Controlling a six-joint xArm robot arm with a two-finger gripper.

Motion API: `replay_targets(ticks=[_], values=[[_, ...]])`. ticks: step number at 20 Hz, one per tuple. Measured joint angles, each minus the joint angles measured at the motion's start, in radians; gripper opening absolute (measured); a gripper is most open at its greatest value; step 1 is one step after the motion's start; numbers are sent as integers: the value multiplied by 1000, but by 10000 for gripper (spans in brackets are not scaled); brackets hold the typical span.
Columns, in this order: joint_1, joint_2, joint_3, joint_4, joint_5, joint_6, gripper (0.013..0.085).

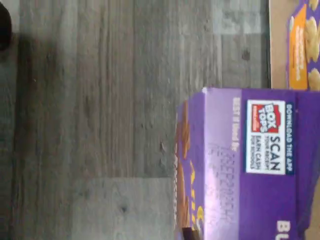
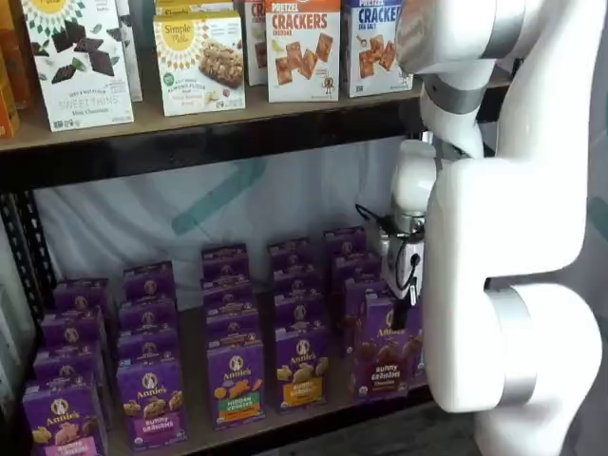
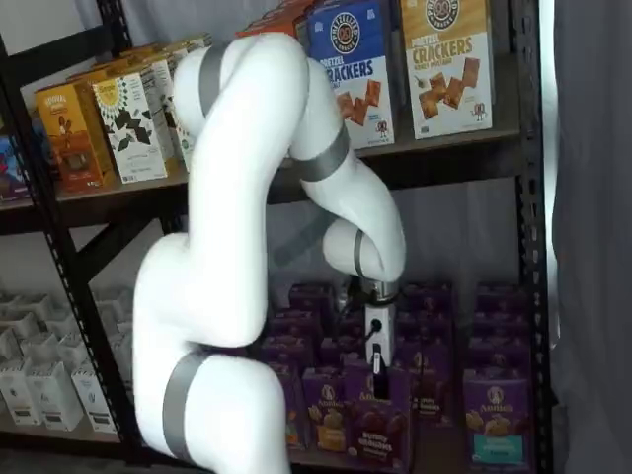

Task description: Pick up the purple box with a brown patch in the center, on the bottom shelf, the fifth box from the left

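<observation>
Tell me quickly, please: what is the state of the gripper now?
Gripper: its fingers are closed on the top of the purple box, held out in front of the bottom shelf.

The small purple carton with brown cookies on its front [image 2: 388, 353] is held out over the floor in front of the brown-board bottom shelf [image 2: 199, 432], with the white gripper with black fingers [image 2: 403, 309] right at its top; the fingers are closed on it. Close on one side stands a purple carton with a yellow-orange centre [image 2: 301, 367], leaving only a narrow slot between them. Behind, more purple cartons [image 2: 356, 285] stand in a tight row. Overhead, the black rail of the upper shelf [image 2: 190, 142] sits well above the carton tops, leaving tall open room. In front lies bare grey wood-grain floor [image 1: 100, 125].
</observation>
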Motion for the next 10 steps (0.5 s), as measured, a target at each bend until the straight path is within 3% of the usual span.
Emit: replay_targets(ticks=[10], values=[[49, -174, 147, 27, -25, 28, 290]])
